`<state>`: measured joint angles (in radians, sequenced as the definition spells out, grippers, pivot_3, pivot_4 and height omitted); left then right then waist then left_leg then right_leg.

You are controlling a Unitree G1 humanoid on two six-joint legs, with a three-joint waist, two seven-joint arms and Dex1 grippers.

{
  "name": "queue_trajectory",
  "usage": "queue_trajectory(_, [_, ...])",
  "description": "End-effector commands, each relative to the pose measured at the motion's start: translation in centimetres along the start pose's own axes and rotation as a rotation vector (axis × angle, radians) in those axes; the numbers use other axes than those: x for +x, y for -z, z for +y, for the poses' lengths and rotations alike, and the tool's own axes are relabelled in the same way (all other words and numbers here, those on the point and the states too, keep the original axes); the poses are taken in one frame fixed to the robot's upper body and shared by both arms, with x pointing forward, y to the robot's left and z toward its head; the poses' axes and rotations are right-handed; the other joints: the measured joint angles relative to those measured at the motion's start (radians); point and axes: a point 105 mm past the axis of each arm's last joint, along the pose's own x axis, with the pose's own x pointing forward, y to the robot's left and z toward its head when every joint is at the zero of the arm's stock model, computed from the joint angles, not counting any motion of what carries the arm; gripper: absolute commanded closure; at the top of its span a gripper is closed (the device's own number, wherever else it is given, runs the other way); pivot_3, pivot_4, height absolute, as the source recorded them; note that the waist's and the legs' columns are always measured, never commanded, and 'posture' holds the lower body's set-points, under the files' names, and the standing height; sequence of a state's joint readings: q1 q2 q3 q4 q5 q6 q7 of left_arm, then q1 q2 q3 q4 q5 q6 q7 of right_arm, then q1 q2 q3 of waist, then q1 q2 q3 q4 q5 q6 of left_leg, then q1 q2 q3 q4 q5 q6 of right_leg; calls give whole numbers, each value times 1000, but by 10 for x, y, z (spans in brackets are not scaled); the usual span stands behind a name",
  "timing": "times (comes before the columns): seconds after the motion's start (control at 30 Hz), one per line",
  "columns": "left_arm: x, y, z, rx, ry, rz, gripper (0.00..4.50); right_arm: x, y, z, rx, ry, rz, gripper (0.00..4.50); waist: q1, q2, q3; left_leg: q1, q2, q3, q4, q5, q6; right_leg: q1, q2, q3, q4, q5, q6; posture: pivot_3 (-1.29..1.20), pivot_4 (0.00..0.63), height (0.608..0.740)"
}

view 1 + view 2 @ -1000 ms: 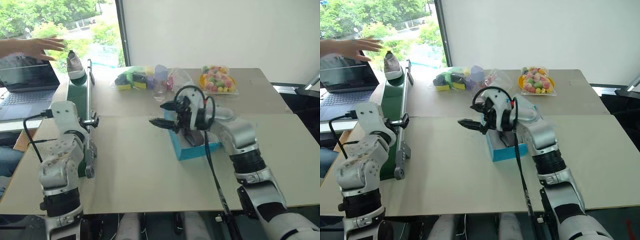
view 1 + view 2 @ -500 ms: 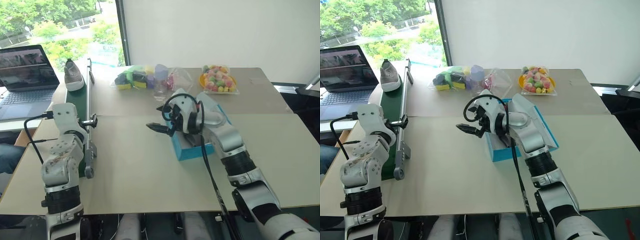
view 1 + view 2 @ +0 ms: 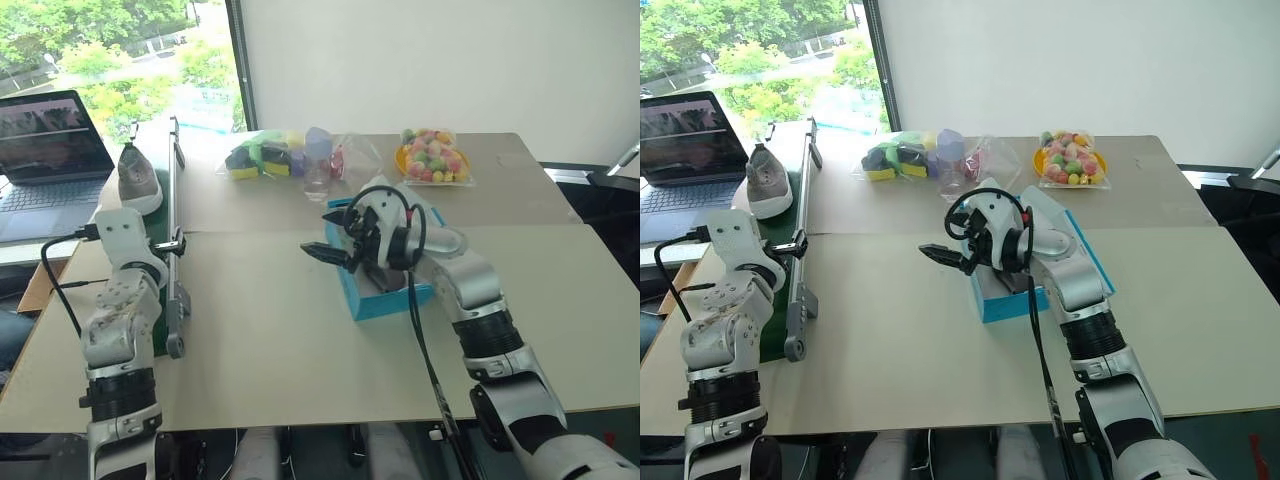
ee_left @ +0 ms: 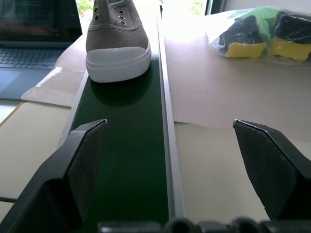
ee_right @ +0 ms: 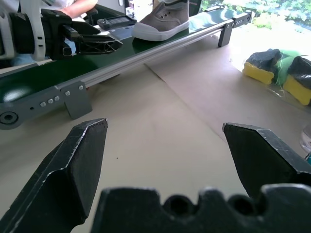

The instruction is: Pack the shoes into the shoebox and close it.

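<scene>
One grey shoe (image 3: 138, 180) with a pale sole stands on the dark green conveyor belt (image 4: 126, 160), toe toward me. My left gripper (image 4: 169, 124) is open and points along the belt, a short way before the shoe (image 4: 118, 41) and not touching it. The blue shoebox (image 3: 385, 295) sits open mid-table, its lid (image 3: 1085, 250) leaning back to the right. My right arm crosses over it and hides most of its inside. My right gripper (image 3: 322, 232) hangs open and empty just left of the shoebox, pointing at the belt.
The belt's aluminium frame (image 3: 176, 290) runs along the table's left edge. A laptop (image 3: 45, 150) stands beyond it. At the table's far side lie a bag of sponges (image 3: 262, 157), a clear cup (image 3: 318, 160) and a tray of coloured balls (image 3: 432, 160).
The shoe has travelled along the belt toward me. The person's hand near the laptop has gone from view. My left gripper has shifted slightly to the left.
</scene>
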<state>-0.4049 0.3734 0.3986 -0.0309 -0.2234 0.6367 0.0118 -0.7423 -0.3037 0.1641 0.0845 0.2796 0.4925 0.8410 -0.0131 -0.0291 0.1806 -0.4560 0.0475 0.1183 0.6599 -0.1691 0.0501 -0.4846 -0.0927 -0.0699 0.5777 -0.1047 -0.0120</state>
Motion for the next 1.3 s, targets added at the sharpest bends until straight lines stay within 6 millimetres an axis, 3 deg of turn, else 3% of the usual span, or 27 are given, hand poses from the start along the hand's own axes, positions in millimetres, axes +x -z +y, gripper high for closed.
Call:
queue_trajectory(0.03, [4,-26,21,25,-67,-90,48,-3,-15,1,-30,0,-41,8,0,0,0,-1,0,0,0,0,0,-1,0,0,0,0,0,0,150,738])
queue_trajectory(0.27, [15,-30,42,41,-109,-81,48,-4,-12,0,-32,11,-29,8,0,0,0,-2,0,1,0,0,0,-3,-1,0,0,0,0,0,150,738])
queue_trajectory(0.37, [20,-24,50,41,-118,-43,48,-4,-11,0,-35,14,-22,8,0,0,0,-2,0,2,0,0,0,-3,-1,0,0,1,1,0,150,738])
queue_trajectory(0.57, [33,-10,35,53,1,26,48,-4,-11,-1,-40,17,-15,8,2,0,0,-2,0,2,0,0,0,-4,-1,0,1,1,0,0,150,738])
queue_trajectory(0.7, [35,-7,26,-51,51,61,1092,-5,-12,0,-50,19,-9,0,4,0,0,-2,0,2,0,0,0,-4,-1,0,1,1,0,0,150,738])
queue_trajectory(0.93, [34,-8,24,-148,55,63,3763,-3,-12,-2,-62,28,-1,0,15,-1,0,-2,0,2,0,0,0,-3,-2,-1,1,3,-4,0,150,738])
queue_trajectory(1.0, [34,-13,23,-142,57,43,4289,-3,-11,-3,-65,30,1,0,18,-1,0,-2,0,2,0,0,0,-3,-2,-1,1,3,-4,0,150,738])
queue_trajectory(1.03, [34,-16,22,-136,56,32,4490,-3,-11,-3,-66,32,1,0,20,-1,0,-2,0,2,0,0,0,-3,-2,-1,1,3,-4,0,150,738])
queue_trajectory(1.17, [31,-33,12,-146,86,-33,4490,-3,-12,-4,-60,36,-3,0,23,-1,0,-2,1,2,0,0,-1,-3,-1,-1,1,4,-4,0,150,738])
queue_trajectory(1.3, [20,-64,-22,-137,218,-144,4490,-3,-24,-9,54,68,-85,0,21,-3,-1,-4,1,2,0,1,-1,-4,-1,-1,1,4,-4,0,150,738])
